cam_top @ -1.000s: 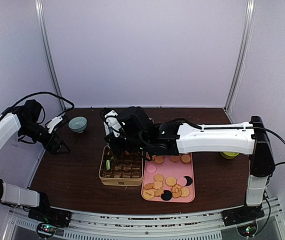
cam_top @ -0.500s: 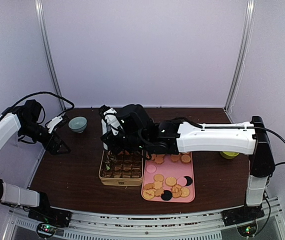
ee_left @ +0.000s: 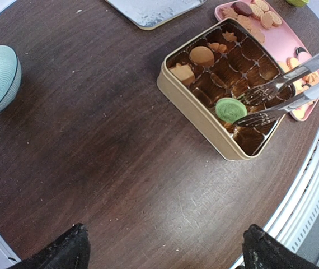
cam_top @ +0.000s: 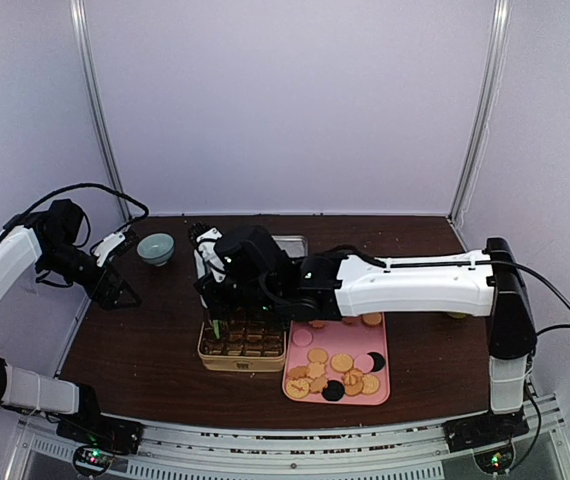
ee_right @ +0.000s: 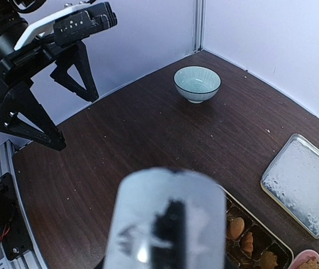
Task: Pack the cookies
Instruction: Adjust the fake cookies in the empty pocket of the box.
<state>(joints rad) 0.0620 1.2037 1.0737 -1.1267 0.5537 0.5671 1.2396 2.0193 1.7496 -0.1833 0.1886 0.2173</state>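
holding the tongs [ee_left: 294, 101], the right claw [cam_top: 215, 292] hangs over the tin [ee_left: 187, 107], tips just beside a green cookie [ee_left: 230, 109] in its left column; more cookies [cam_top: 342, 362] lie to its right on the tray [cam_top: 383, 345]; left claw [cam_top: 120, 293] released, far left.

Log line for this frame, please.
right claw: holds tongs over box | green cookie: in box compartment, at tong tips | left claw: open, empty

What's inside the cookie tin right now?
In the tin: a green cookie, a round tan cookie and a few small tan ones. Most of it looks empty. The tongs hide parts beside the green one.
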